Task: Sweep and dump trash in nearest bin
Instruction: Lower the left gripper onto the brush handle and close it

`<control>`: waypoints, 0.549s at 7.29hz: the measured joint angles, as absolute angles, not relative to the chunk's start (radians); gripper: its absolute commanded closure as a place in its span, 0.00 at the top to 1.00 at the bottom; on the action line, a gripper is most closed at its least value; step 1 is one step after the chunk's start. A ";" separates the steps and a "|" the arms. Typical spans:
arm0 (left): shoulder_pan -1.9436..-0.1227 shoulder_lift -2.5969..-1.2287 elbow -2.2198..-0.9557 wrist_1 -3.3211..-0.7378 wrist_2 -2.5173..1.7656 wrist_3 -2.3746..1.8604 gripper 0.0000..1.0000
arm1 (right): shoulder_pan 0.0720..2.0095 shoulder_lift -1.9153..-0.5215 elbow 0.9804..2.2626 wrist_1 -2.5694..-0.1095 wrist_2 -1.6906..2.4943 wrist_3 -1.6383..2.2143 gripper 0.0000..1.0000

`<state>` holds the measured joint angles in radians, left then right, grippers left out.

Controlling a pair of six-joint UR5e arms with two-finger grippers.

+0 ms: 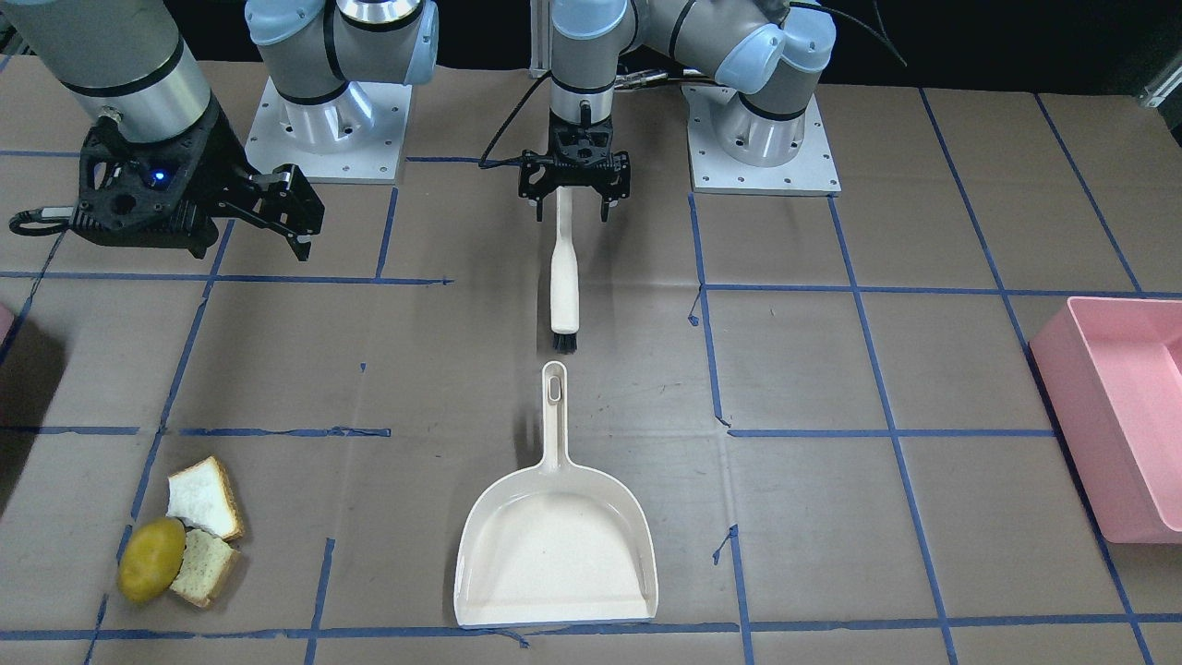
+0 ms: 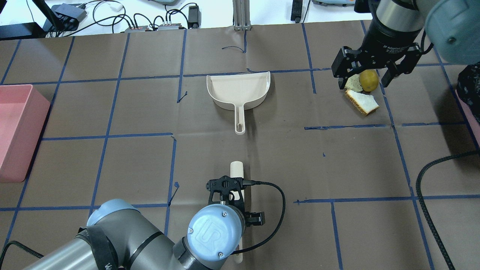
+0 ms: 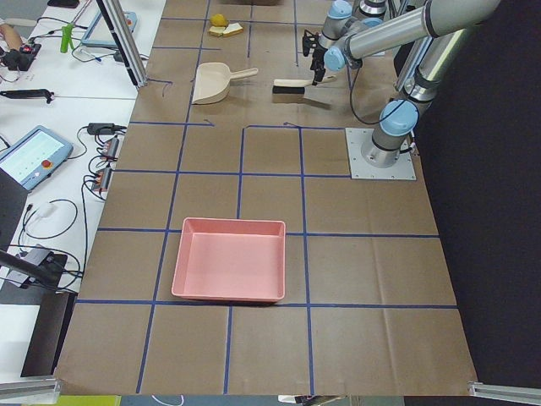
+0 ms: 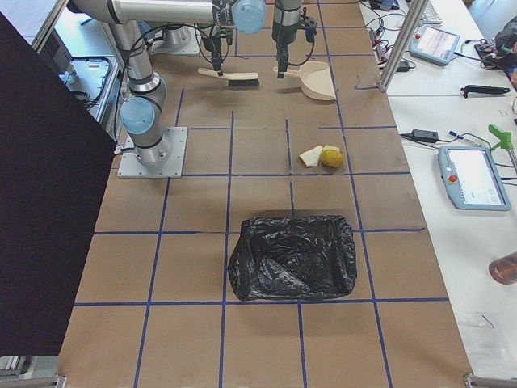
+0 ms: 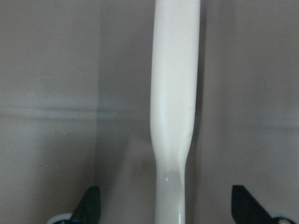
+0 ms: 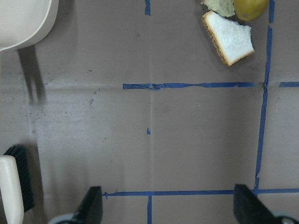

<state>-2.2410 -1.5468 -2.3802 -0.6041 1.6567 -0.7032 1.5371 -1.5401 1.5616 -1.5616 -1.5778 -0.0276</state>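
The trash lies together: two bread slices [image 1: 205,499] [image 1: 205,570] and a yellow-green fruit [image 1: 150,559], also in the overhead view [image 2: 363,102] [image 2: 368,80]. My right gripper [image 2: 363,84] hangs open and empty high above it. A white brush [image 1: 564,277] lies on the table; my left gripper [image 1: 572,214] is open, its jaws above the handle [image 5: 175,93] without touching. A white dustpan [image 1: 554,545] lies beyond the brush. The nearest bin shows as a pink sliver [image 1: 4,325] and holds a black bag [image 4: 291,255].
A large pink tub [image 1: 1122,416] stands at the table's far end on my left side [image 2: 18,131]. A black cable [image 2: 431,176] loops over the table near my right side. Blue tape lines mark the brown table cover.
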 measured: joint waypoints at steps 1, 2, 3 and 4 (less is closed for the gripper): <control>-2.251 -1.552 -2.408 -0.557 1.664 -0.712 1.00 | 1.537 -1.540 1.562 -1.562 -1.578 -0.028 1.00; -2.256 -1.554 -2.422 -0.531 1.667 -0.716 1.00 | 1.537 -1.540 1.562 -1.562 -1.578 -0.028 1.00; -2.257 -1.555 -2.428 -0.520 1.668 -0.721 1.00 | 1.537 -1.540 1.562 -1.562 -1.578 -0.028 1.00; -2.258 -1.555 -2.432 -0.513 1.669 -0.729 0.99 | 1.537 -1.540 1.562 -1.562 -1.578 -0.028 1.00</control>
<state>-2.2576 -1.5553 -2.4316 -0.5129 1.6688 -0.7292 1.5371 -1.5401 1.5616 -1.5616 -1.5776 -0.0276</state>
